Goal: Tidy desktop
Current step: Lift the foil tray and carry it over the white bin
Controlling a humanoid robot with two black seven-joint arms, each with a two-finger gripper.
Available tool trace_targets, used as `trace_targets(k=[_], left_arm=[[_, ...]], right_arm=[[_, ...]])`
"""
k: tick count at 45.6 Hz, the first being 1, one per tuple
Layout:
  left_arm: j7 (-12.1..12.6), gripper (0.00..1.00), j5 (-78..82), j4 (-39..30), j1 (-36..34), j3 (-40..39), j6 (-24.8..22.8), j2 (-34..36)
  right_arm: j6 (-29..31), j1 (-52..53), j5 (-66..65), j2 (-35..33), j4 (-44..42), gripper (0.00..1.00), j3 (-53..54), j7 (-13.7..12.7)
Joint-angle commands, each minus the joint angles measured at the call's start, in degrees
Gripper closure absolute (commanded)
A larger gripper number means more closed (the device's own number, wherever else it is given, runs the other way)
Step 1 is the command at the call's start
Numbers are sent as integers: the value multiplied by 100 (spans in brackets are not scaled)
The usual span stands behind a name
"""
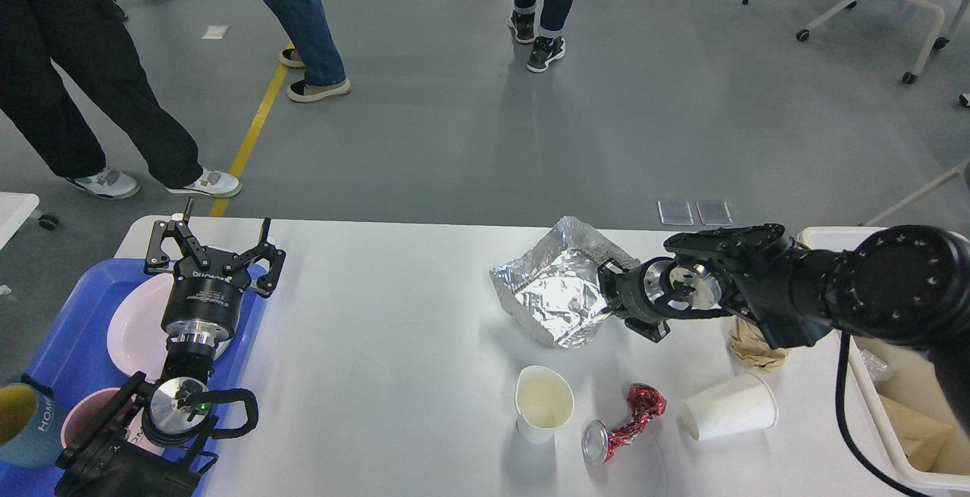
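Foil bag (557, 296) is my landmark: crumpled, silver, lying on the desktop (379, 345), which fills the lower part of my head view. My right gripper (610, 292) meets the bag's right edge, and it points mostly down, with the fingers closed on the foil. Near me from the bag stands 1 upright paper cup (543, 402); right of that lies a crushed red can (625, 421), then a second paper cup (729, 406) tipped on its side. A wad of brown paper (758, 349) sits right of the bag, beside a cream bin (871, 398). Far left of the bag, my left gripper (216, 243) hangs spread wide above a blue tray (68, 345) holding a pink bowl (136, 323).
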Motion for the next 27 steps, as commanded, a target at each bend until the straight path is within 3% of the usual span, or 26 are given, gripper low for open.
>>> trace_targets(k=[1,7,18,27], left_arm=[[0,4,-4,0,0,0,0,0],[0,4,-4,0,0,0,0,0],[0,4,4,0,0,0,0,0],[0,4,5,0,0,0,0,0]], right_arm=[[39,661,37,-292,509,100,-7,-154],[74,1670,212,-722,1421,100,-130,-304],[505,3394,204,-987,2654,100,-1157,-287],[1304,4774,-164,-978,3436,100,-2318,-199]])
